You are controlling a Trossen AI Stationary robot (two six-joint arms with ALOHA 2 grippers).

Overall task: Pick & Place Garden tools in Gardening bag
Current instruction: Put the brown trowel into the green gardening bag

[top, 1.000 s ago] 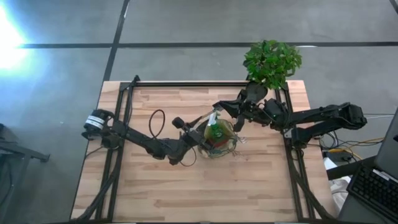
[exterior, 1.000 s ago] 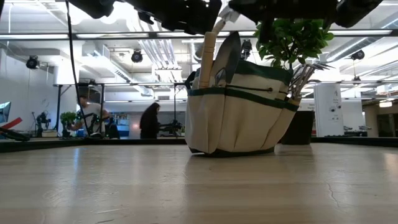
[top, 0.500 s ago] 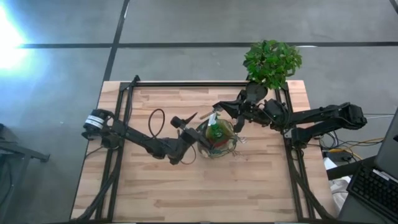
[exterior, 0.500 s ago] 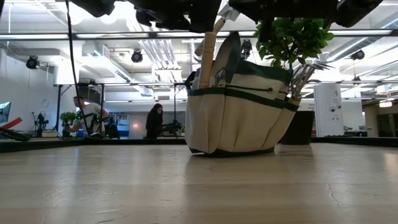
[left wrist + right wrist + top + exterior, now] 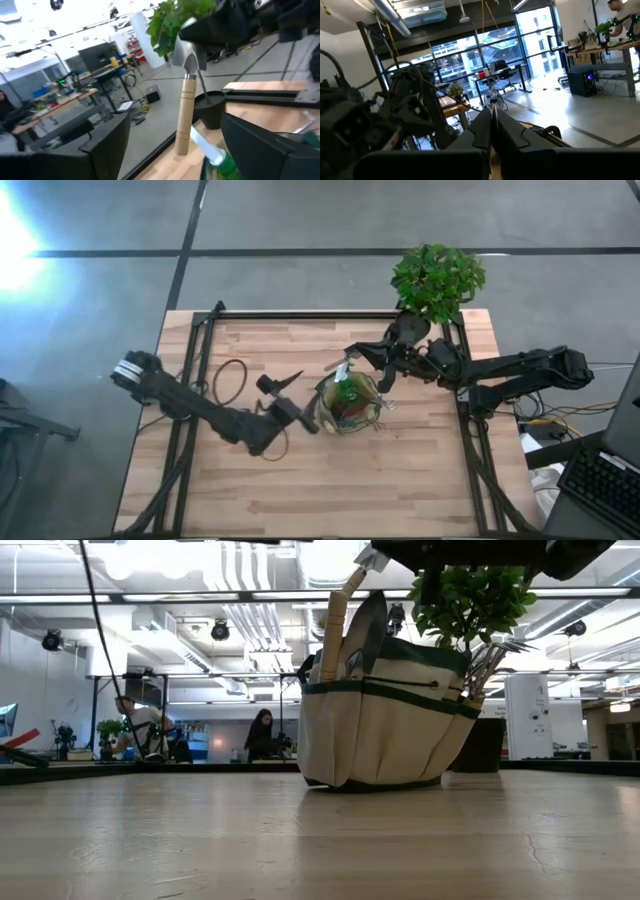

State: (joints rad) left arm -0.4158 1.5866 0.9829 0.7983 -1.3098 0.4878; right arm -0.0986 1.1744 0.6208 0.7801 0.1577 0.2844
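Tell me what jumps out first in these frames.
The gardening bag stands mid-table, wooden-handled garden tools poking from its top and pockets. The open left gripper sits just off its left side; the shut right gripper hovers at its far rim. A leafy potted plant fills the table's far right corner.

A: Where does the gardening bag point(image 5: 350, 402) sit?

B: Near the middle of the table point(image 5: 400, 480), with the garden tools point(image 5: 350, 625) standing in it.

A: And the arms?

B: The left gripper point(image 5: 290, 395) is just left of the bag, apart from it. The right gripper point(image 5: 352, 352) is over the bag's far edge. The potted plant point(image 5: 437, 280) stands at the far right corner, behind the bag.
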